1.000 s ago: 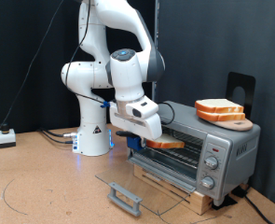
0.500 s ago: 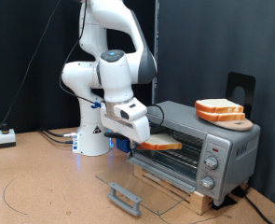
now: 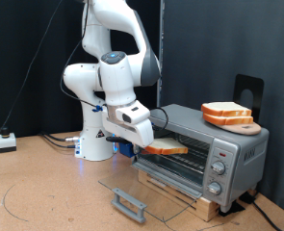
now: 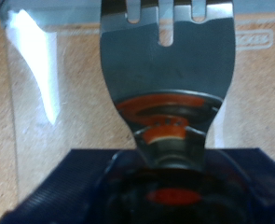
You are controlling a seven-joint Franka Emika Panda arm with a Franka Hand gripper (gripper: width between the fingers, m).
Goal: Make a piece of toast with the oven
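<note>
The piece of toast [image 3: 167, 148] lies flat on the rack in the oven's open front, off the metal spatula. My gripper [image 3: 129, 136] is shut on the spatula's dark blue handle [image 4: 174, 187], to the exterior view's left of the silver oven [image 3: 219, 144]. The oven's glass door [image 3: 146, 185] is folded down flat, with its bar handle [image 3: 129, 203] nearest the camera. In the wrist view the slotted spatula blade fills the picture above the glass door; my fingers and the toast do not show plainly there.
A stack of bread slices [image 3: 226, 115] sits on a wooden board [image 3: 245, 128] on top of the oven. Two knobs [image 3: 217, 170] run down the oven's right front. A black stand [image 3: 248, 91] rises behind. A small grey box [image 3: 6, 141] with cables lies at the left.
Over the last second my gripper has drawn back to the exterior view's left, away from the oven, carrying the empty spatula and leaving the toast in the oven's opening. Since half a second ago it has hardly moved.
</note>
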